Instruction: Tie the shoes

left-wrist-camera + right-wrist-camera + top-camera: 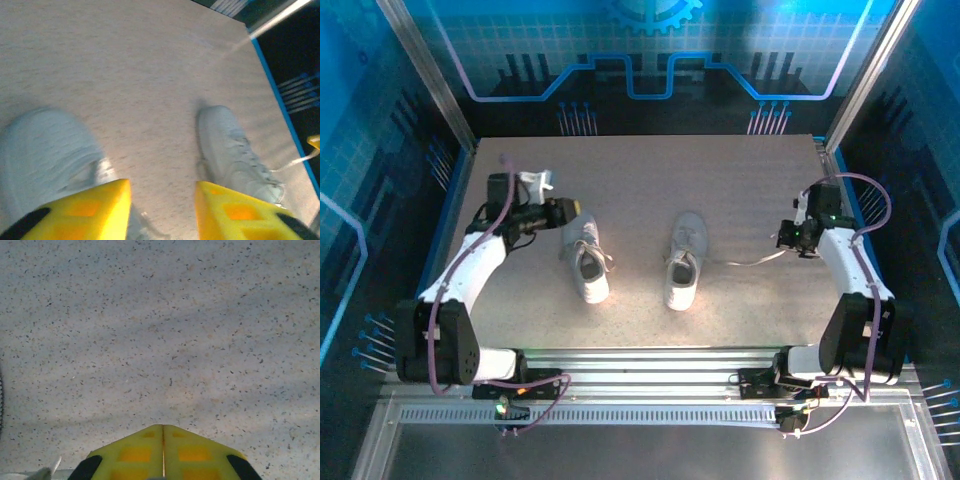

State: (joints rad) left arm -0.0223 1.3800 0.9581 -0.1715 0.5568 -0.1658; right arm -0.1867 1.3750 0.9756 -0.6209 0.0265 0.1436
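Observation:
The shoes, two small white sneakers, lie side by side mid-table, toes pointing away from the arms: the left shoe [588, 264] and the right shoe [684, 258]. A thin white lace [756, 260] trails from the right shoe toward my right gripper [790, 240]. In the right wrist view that gripper [162, 427] is shut, its yellow fingers pressed together over bare table, with a scrap of lace [47, 473] beside it. My left gripper [572, 212] hovers at the left shoe's toe. Its fingers [162, 184] stand open with nothing between them, the left shoe [45, 150] below and the right shoe [232, 152] farther off.
The speckled beige tabletop [720, 180] is framed by a blue border [840, 170] and metal posts. A ribbed metal rail [650, 360] runs along the near edge between the arm bases.

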